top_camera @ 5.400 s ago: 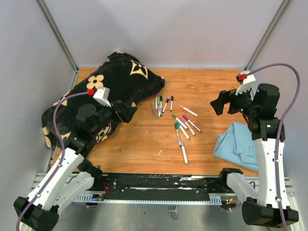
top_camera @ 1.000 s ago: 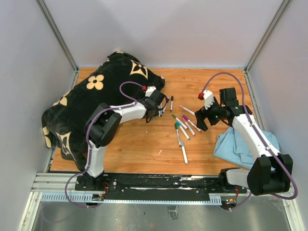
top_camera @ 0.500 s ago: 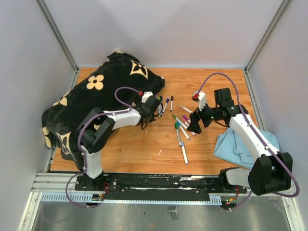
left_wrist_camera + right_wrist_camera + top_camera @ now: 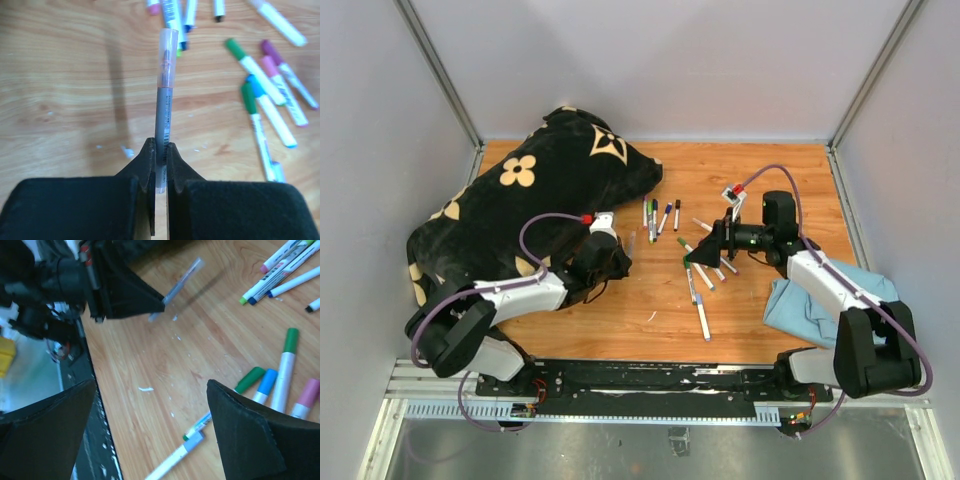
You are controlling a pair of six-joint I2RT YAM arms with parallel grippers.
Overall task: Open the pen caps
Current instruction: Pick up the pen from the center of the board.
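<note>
Top external view shows the wooden table (image 4: 620, 300) with the black flowered blanket (image 4: 550, 170) heaped at its far left, and a blue cloth (image 4: 830, 295) well to the right of that blanket. The left gripper (image 4: 610, 262) has pulled back from the row of pens (image 4: 658, 215) off the blanket's right tip. It now sits at the blanket's near edge, jaws clamped tight on a grey pen (image 4: 164, 115). The right gripper (image 4: 696, 256), jaws spread wide and holding nothing, has swung from the cloth side toward the blanket and hangs over the scattered markers (image 4: 710, 270).

One pen is thus held by its tail, its clear cap (image 4: 167, 55) standing free and pointing toward the back of the table. I judge pulling that cap off to be the next step. The other pen caps (image 4: 235, 47), green, purple, pink and blue, sit on their barrels to the right of the blanket.

In the earliest frame both arms are folded back, the left over the blanket, and a grey pen lies at the near end of the row.
</note>
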